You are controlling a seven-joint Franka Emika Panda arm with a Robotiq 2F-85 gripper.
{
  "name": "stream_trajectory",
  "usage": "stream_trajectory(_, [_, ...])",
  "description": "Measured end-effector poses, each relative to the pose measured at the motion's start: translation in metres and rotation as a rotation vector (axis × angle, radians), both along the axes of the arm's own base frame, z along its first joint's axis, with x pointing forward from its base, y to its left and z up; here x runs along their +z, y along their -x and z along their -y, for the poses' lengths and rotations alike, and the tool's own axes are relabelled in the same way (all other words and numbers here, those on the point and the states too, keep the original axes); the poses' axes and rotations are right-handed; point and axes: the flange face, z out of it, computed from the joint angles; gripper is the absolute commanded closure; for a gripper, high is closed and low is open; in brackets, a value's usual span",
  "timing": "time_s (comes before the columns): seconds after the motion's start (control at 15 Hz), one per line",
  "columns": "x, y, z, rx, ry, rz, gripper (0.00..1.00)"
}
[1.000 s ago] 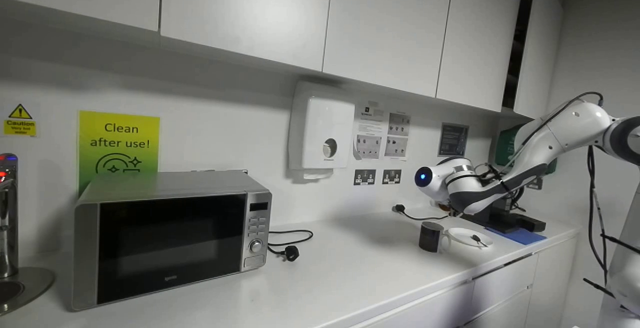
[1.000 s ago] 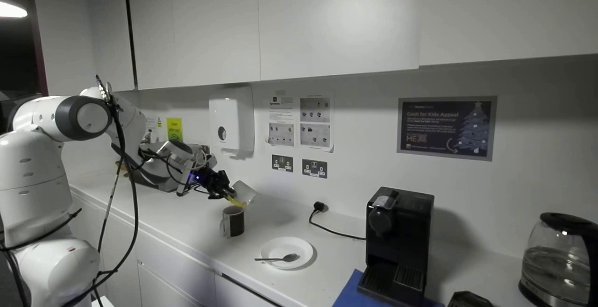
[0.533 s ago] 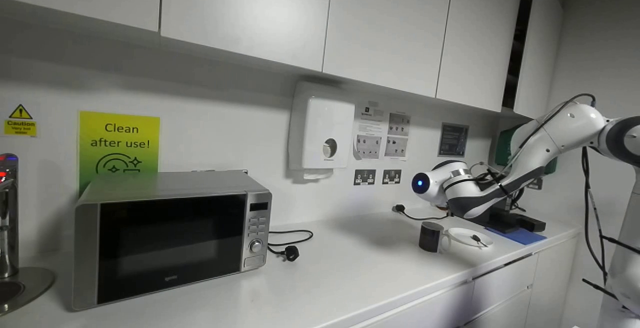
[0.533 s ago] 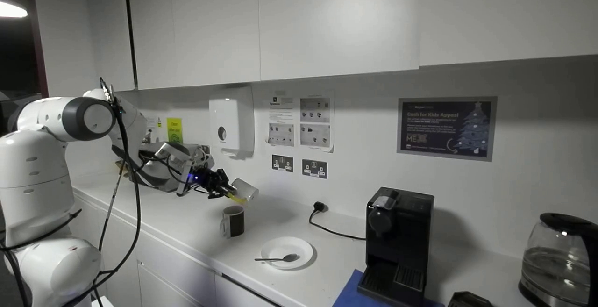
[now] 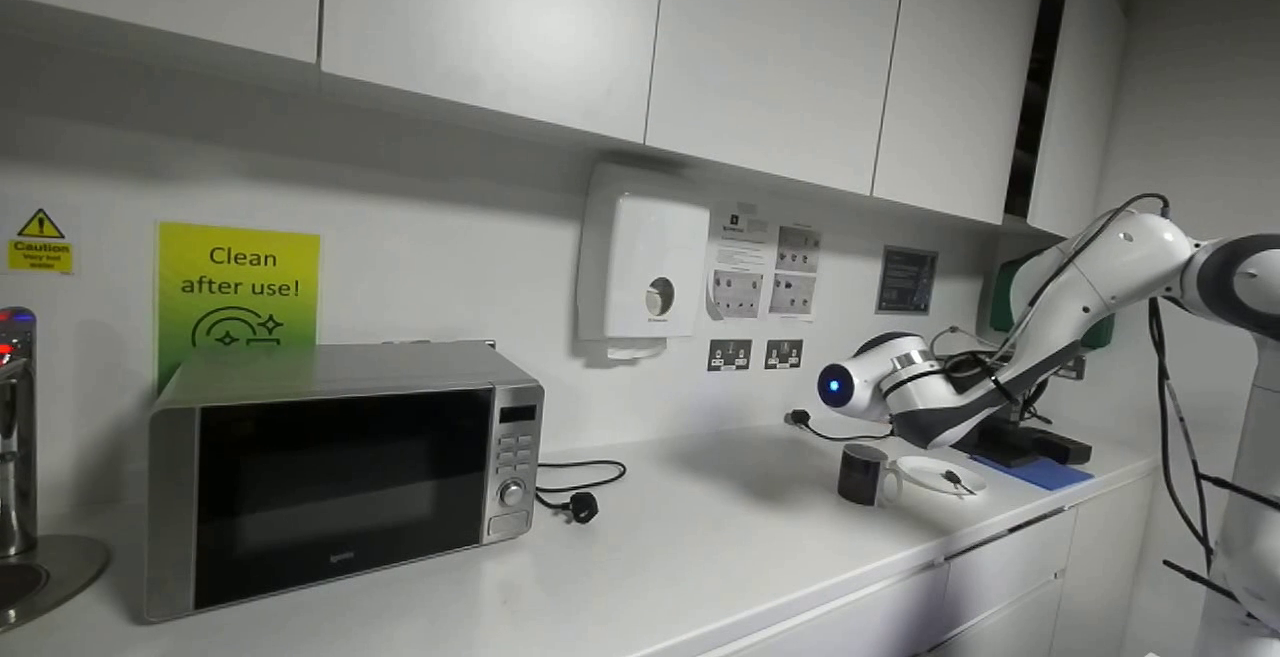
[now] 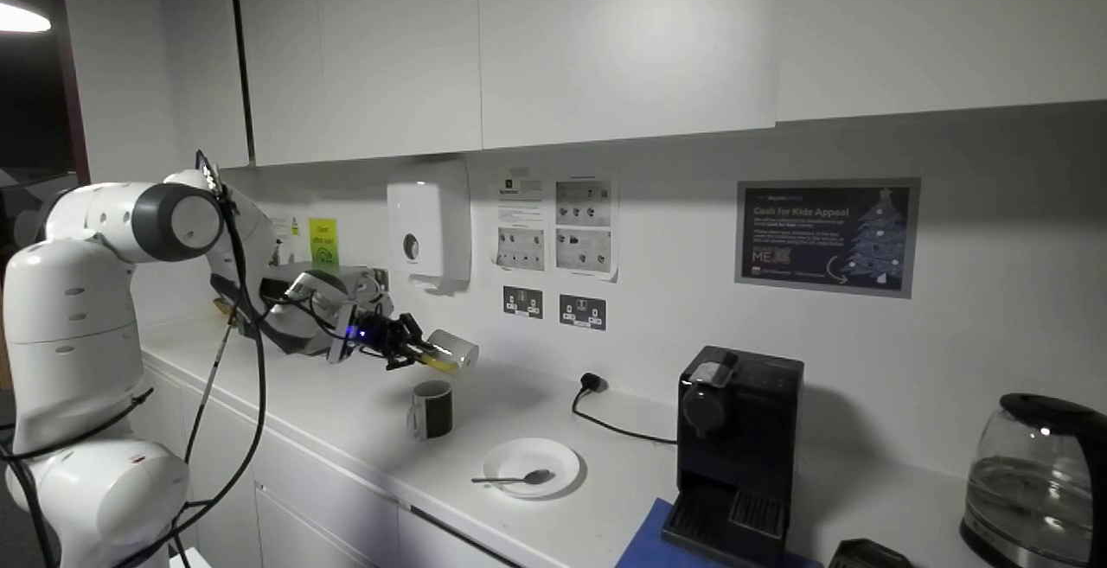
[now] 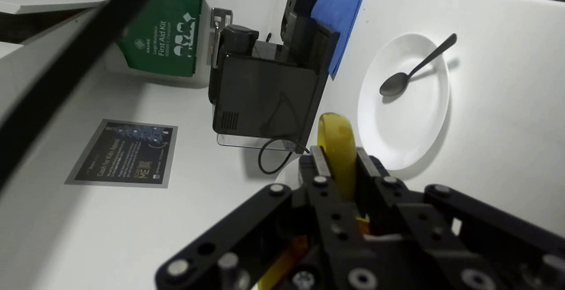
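Note:
My gripper [image 7: 339,157] is shut on the yellow handle [image 7: 337,137] of a pale cup [image 6: 453,348]. The handle stands between the two fingertips in the wrist view. In an exterior view the cup is held tilted in the air, with the yellow handle [image 6: 438,364] on its lower side. Below it a dark mug [image 6: 438,412] with a light handle stands upright on the counter, apart from the held cup; it also shows in an exterior view [image 5: 860,474]. A white plate [image 6: 503,457] bears a spoon [image 6: 538,476]. The arm hides the cup in an exterior view.
A black coffee machine [image 6: 735,438] stands on a blue cloth [image 6: 644,542]. A glass kettle [image 6: 1025,481] is beyond it. A microwave [image 5: 345,477] stands along the counter [image 5: 640,577]. A paper dispenser [image 5: 650,257] hangs below the wall cupboards [image 5: 760,57].
My gripper and the cup have risen slightly, and the cup looks a little more level. The arm's wrist has shifted a little left and down in an exterior view. The mug and plate stay put.

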Motion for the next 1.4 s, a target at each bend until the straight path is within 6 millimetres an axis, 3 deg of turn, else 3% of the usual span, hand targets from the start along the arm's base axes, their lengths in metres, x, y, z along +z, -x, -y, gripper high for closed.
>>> stream_trajectory(1.4, [-0.019,0.011,-0.002,-0.026,0.138,0.035,0.96])
